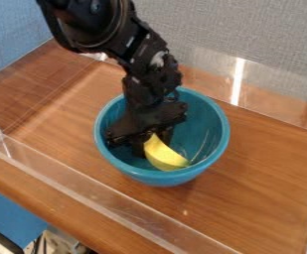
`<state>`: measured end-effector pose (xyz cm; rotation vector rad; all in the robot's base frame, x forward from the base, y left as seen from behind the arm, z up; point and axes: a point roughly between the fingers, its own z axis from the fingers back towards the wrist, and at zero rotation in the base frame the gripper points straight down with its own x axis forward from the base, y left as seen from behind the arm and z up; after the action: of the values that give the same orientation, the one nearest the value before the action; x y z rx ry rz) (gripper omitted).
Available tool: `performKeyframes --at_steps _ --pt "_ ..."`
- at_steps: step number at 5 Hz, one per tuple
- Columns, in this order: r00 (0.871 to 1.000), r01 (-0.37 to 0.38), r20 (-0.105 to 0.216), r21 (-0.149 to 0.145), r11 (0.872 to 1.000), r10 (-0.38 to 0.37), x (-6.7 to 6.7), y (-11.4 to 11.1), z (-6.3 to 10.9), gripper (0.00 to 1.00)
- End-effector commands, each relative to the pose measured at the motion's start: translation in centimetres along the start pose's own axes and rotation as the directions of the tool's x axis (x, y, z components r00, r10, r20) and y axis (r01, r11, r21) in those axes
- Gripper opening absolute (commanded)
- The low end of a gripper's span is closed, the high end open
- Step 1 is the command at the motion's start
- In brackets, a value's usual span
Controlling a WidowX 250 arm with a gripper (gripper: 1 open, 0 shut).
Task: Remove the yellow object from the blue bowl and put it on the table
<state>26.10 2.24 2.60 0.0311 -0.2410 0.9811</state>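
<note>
The blue bowl [207,165] stands in the middle of the table [43,104]. The yellow object [169,155] lies inside it on the near side, and its upper end is tucked under my gripper. My black gripper [145,135] reaches steeply down into the bowl from the upper left. Its fingers [117,130] straddle that upper end and are shut on it. The contact itself is hidden by the fingers.
Low clear acrylic walls border the table, one along the front edge [102,198] and one at the back right [268,84]. The arm's black body [96,25] hangs over the back left of the table.
</note>
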Motion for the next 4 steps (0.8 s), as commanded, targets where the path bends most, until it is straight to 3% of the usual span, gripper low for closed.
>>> performKeyframes --at_steps 1,4 --pt "0.992 -0.120 -0.017 0.079 0.990 0.122 1.0 1.9 -1.0 0.00" --pt "0.994 -0.106 -0.030 0.076 0.991 0.109 -2.1 2.5 -0.6 0.00"
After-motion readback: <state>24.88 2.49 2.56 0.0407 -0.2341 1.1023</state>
